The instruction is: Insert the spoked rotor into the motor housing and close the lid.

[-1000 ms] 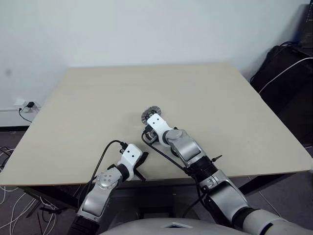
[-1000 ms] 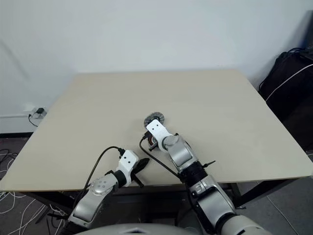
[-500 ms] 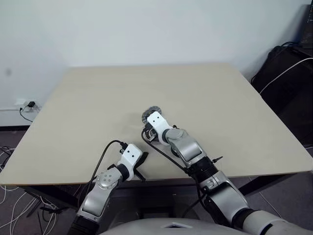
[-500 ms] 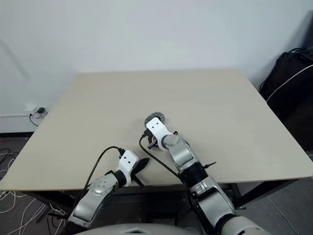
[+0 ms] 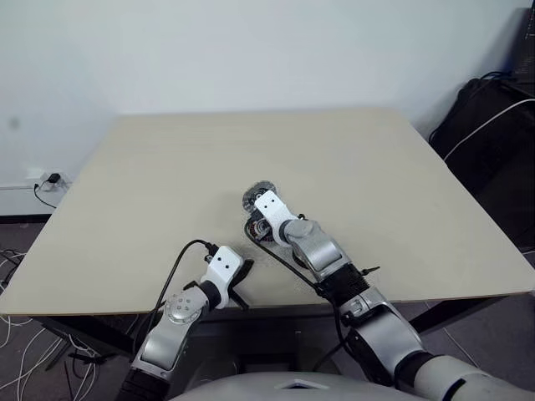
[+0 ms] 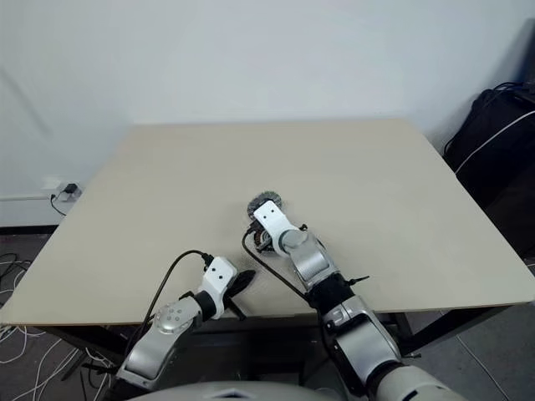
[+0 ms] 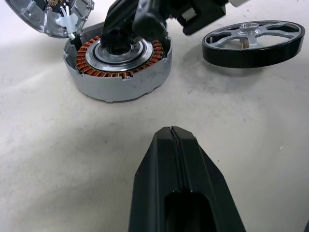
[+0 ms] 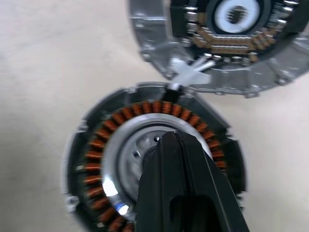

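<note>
The motor housing [image 7: 118,65], a round grey cup with a ring of copper windings, sits on the tan table. My right gripper [image 8: 170,140] is shut, its tip pointing down into the housing's silver centre, holding nothing. The lid [image 8: 227,43] lies open right beside the housing with its inner face up, joined to it by a small white piece. The spoked rotor [image 7: 253,43], silver spokes in a dark rim, lies flat on the table a little apart from the housing. My left gripper [image 7: 171,137] is shut and empty, low over the table short of the housing.
The table [image 5: 167,167] is wide and bare around the parts, and its near edge runs just behind my left gripper [image 5: 238,288]. A black cable [image 5: 175,263] loops off the left wrist. A dark bag with a white cable [image 5: 489,117] stands beyond the table's right side.
My right gripper has tipped slightly further down over the housing. The left arm and the parts have not moved.
</note>
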